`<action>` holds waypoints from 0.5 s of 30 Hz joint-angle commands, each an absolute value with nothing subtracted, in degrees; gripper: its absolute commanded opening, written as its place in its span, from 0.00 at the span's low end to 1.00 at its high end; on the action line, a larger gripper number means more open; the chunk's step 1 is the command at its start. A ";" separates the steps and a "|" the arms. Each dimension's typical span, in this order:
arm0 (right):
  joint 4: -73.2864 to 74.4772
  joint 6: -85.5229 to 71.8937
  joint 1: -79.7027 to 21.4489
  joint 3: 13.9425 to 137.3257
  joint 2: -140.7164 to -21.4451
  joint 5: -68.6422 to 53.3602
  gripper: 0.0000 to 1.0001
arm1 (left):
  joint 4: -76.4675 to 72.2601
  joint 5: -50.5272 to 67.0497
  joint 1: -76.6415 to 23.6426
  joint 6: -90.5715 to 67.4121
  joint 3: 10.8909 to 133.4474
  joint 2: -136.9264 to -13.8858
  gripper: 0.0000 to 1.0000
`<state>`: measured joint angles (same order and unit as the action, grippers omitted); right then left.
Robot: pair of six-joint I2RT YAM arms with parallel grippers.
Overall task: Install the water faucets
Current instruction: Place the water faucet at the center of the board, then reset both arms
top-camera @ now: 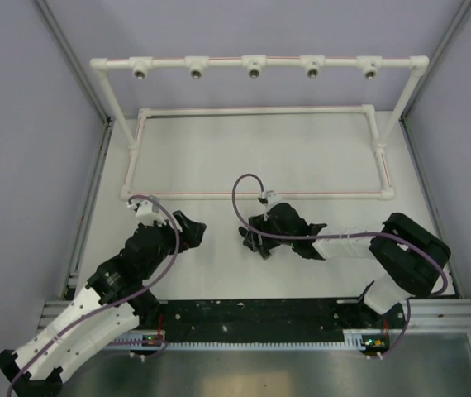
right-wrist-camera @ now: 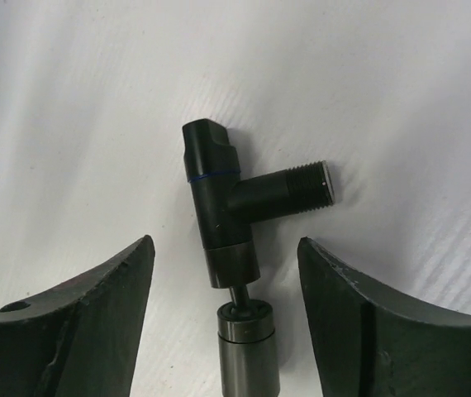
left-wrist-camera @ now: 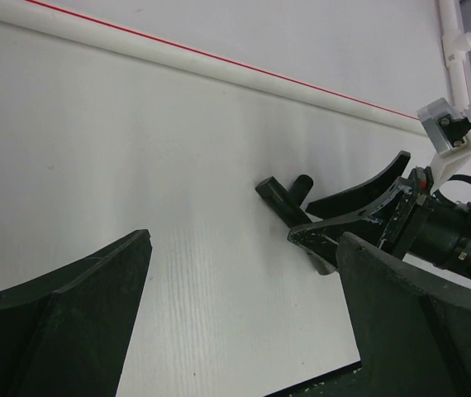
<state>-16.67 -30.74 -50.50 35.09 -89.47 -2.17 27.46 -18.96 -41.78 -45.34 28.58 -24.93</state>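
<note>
- The right gripper (right-wrist-camera: 225,246) is low over the white table (top-camera: 302,157), its two fingers spread, with bare table showing between each finger and the piece between them.
- That piece is a black faucet (right-wrist-camera: 219,207), T-shaped and lying flat on the table, so it is not gripped and not yet installed.
- Its threaded stub (right-wrist-camera: 297,192) points sideways toward one finger, and a small metal stem (right-wrist-camera: 248,335) sticks out of its lower end toward the wrist.
- Lying on its side like this, the faucet gives the fingers its long body to close on. That would probably leave the thread free to go into a socket.
- The left gripper (left-wrist-camera: 244,240) is just beside it, jaws opened wide and holding nothing. It faces the faucet and the right fingers, likely waiting to help or to take over.
- The white pipe frame (top-camera: 256,59) stands at the far end of the table, well apart from both grippers. Its row of round sockets (top-camera: 254,71) faces the front and all look unfilled.
- Only this one faucet can be made out; no second one shows in any view.
- The next step appears to be backing away, leaving the faucet on the table.
</note>
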 commanded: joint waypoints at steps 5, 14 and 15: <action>-3.36 -26.98 -50.27 38.58 -80.27 12.55 0.77 | 29.88 -24.08 -41.92 -43.16 30.94 -25.66 0.99; -4.30 -31.80 -50.27 25.33 -55.85 21.52 0.79 | 29.62 -25.75 -42.01 -44.03 28.48 -23.47 0.99; -4.31 -32.77 -50.27 23.31 -52.85 22.49 0.80 | 29.27 -25.66 -41.92 -43.95 28.04 -22.94 0.99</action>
